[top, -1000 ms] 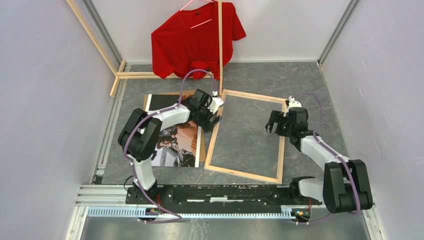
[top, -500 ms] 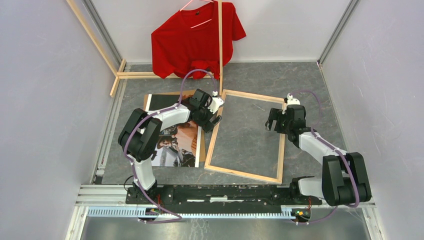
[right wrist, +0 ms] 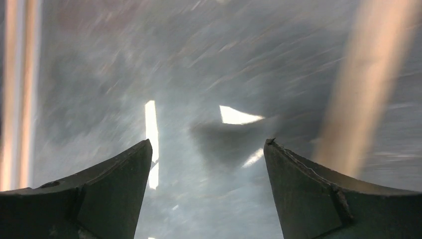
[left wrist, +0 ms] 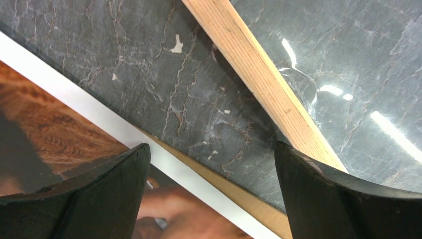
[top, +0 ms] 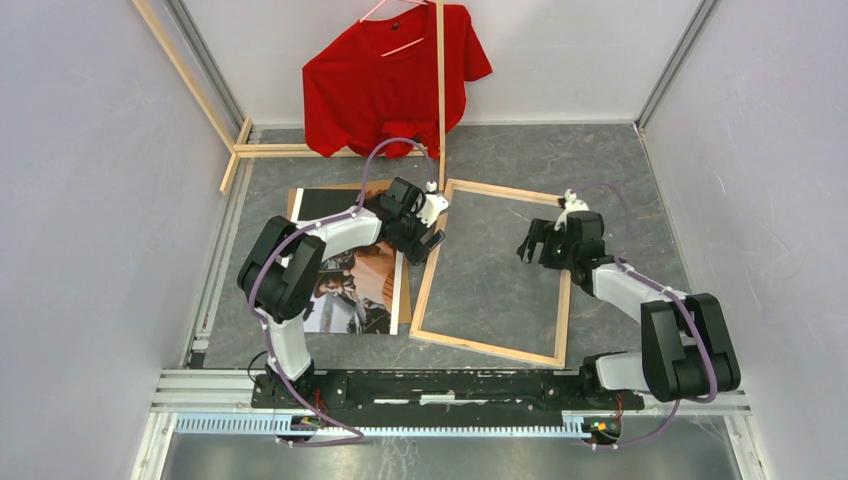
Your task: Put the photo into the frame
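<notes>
The photo (top: 352,290) lies face up on the table at the left, partly under my left arm. The frame (top: 480,347) lies flat to its right, pale wood face up. My left gripper (top: 432,234) hangs open over the strip of table between them. In the left wrist view, the left gripper (left wrist: 211,167) has one finger over the photo (left wrist: 45,114) and the other by the frame's rail (left wrist: 259,79). My right gripper (top: 531,250) is open and empty just inside the frame's right rail. The right wrist view is motion-blurred; the right gripper (right wrist: 208,162) has only grey surface between its fingers.
A brown cardboard sheet (top: 404,300) lies under the photo, its edge showing in the left wrist view (left wrist: 244,196). A red T-shirt (top: 390,85) hangs on a wooden rack (top: 440,100) at the back. Walls close in on both sides.
My right gripper has moved left, from over the frame's right rail to just inside it. The left arm, photo and frame have not moved.
</notes>
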Motion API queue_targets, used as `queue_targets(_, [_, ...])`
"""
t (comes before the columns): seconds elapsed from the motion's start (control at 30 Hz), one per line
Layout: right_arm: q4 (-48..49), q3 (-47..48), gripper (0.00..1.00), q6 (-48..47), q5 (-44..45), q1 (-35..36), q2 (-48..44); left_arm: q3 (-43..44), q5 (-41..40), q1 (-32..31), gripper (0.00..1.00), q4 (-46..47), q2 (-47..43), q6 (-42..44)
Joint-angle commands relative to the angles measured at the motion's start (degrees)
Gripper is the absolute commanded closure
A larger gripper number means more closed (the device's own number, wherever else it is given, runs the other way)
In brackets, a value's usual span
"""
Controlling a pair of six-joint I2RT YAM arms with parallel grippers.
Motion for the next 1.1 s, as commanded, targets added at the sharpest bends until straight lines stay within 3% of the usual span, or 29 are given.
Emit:
queue_targets(0.0, [-2.1,-2.5,0.10,5.6,-14.8,2.9,2.0,-0.3,2.8,-2.0,0.00,-0.4,4.2,2.3])
queue_targets(0.27, [-3.9,-1.7,0.11,4.9,-13.6,3.2,1.0,-0.2,2.6,-2.6,0.00,-0.6,4.4,2.1])
queue_targets(0.63, [-18.3,13.1,0.06,-3.6,-0.6,3.1,-3.8,-0.8,1.0,-2.3,0.00,-1.9,2.4,2.7])
queue_targets(1.07, [-17.7,20.7,0.07,-9.1,15.5,2.6,10.5,-1.1,1.0,0.3,0.00,-3.3,-0.7,4.0])
